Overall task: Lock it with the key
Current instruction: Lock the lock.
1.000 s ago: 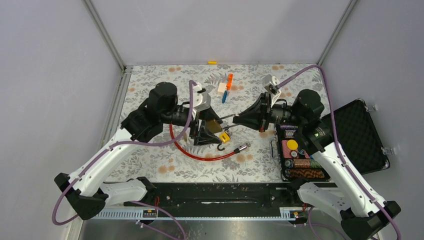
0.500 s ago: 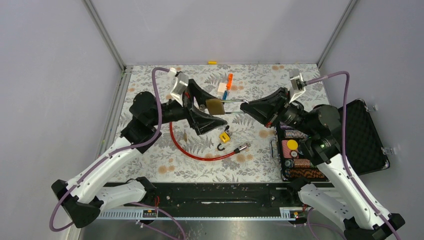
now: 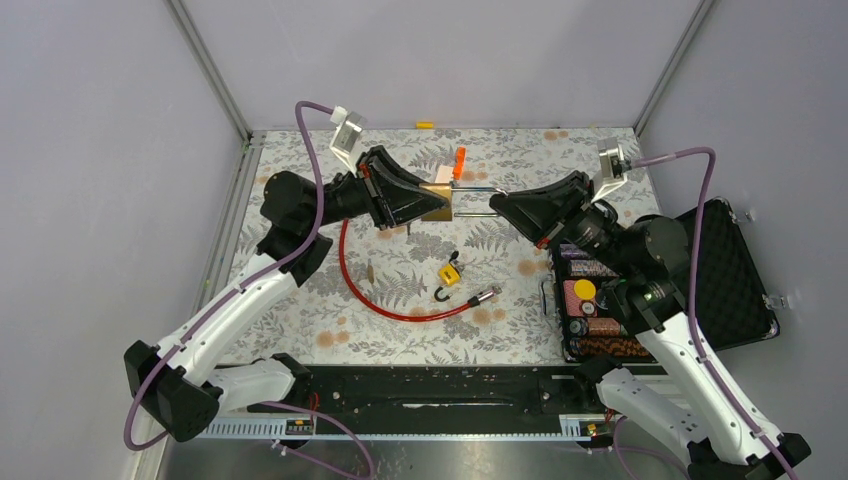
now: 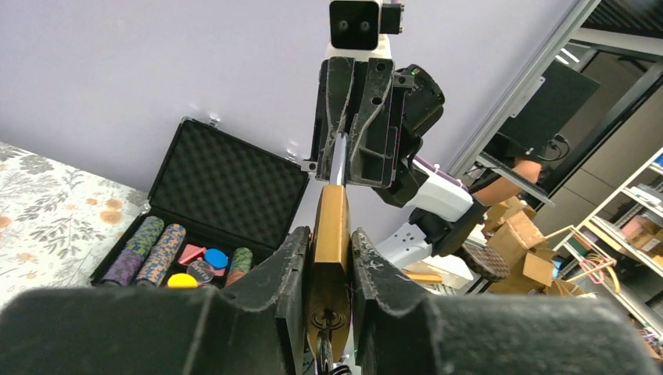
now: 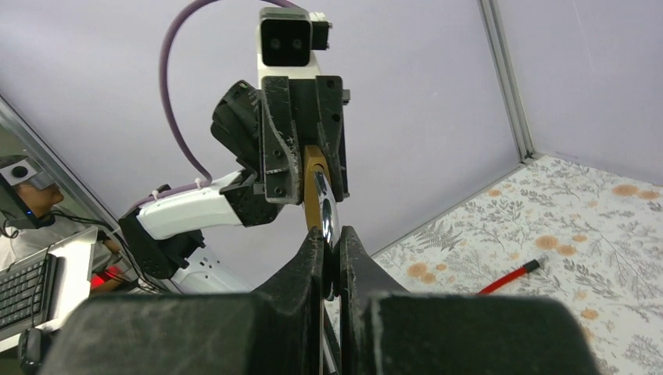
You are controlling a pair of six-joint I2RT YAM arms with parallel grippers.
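Observation:
A brass padlock point(image 3: 437, 200) hangs in the air between both arms, above the back of the table. My left gripper point(image 3: 428, 201) is shut on its brass body point(image 4: 331, 212), one finger pad on each flat side. My right gripper point(image 3: 495, 203) is shut on the silver shackle point(image 5: 324, 205), which runs out toward the right. In the left wrist view a key point(image 4: 324, 353) sits in the keyhole at the lock's near end, partly hidden between my fingers. The right wrist view shows the left gripper point(image 5: 305, 168) facing me, with the brass body in it.
A small yellow padlock point(image 3: 450, 272) with an open hook lies on the floral table, beside a red cable point(image 3: 390, 305) with a metal tip. An open black case point(image 3: 600, 310) of poker chips sits at the right. Orange, white and blue pieces point(image 3: 452, 172) lie at the back.
Both arms rose and moved toward the back, carrying the brass padlock higher. My left gripper, open before, has shut on the lock's body. The right stayed shut on the shackle.

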